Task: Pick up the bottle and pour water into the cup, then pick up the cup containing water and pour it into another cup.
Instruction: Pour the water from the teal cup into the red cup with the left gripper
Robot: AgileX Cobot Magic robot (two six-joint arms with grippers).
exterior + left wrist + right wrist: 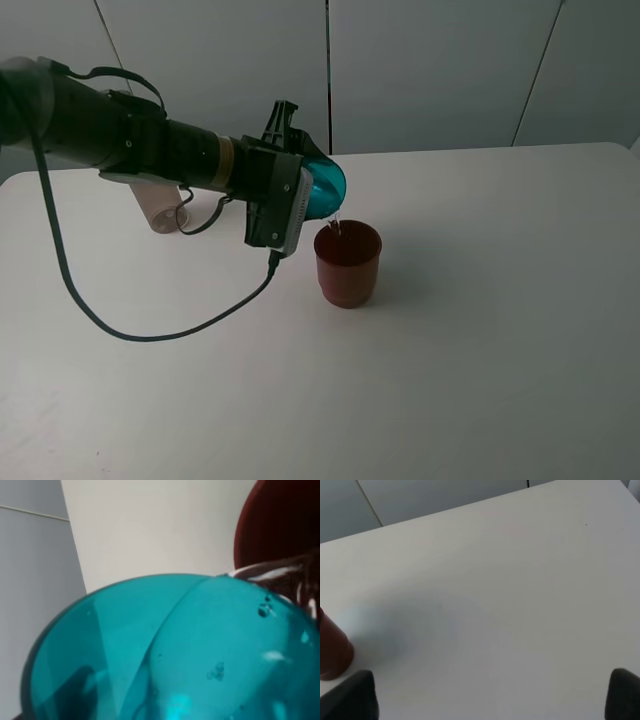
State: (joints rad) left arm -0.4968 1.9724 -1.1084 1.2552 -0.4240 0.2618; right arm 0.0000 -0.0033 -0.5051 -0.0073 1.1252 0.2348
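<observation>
My left gripper (pixel 298 190) is shut on the cup (pixel 326 184), a translucent teal tumbler held tipped almost on its side. Its rim hangs over another cup (pixel 348 265), red-brown and upright at the middle of the table. A thin stream of water (pixel 338 223) falls from the teal rim into it. In the left wrist view the cup (pixel 175 650) fills the picture, with water at its lip and the red cup (pixel 280 525) beyond. My right gripper (pixel 487 700) is open over bare table, and the red cup (pixel 332 650) shows at that view's edge. I cannot make out the bottle.
A pale pinkish object (pixel 162 210) shows partly behind the left arm at the back left; I cannot tell what it is. A black cable (pixel 150 335) loops down from the arm over the white table (pixel 480 380). Grey wall panels stand behind.
</observation>
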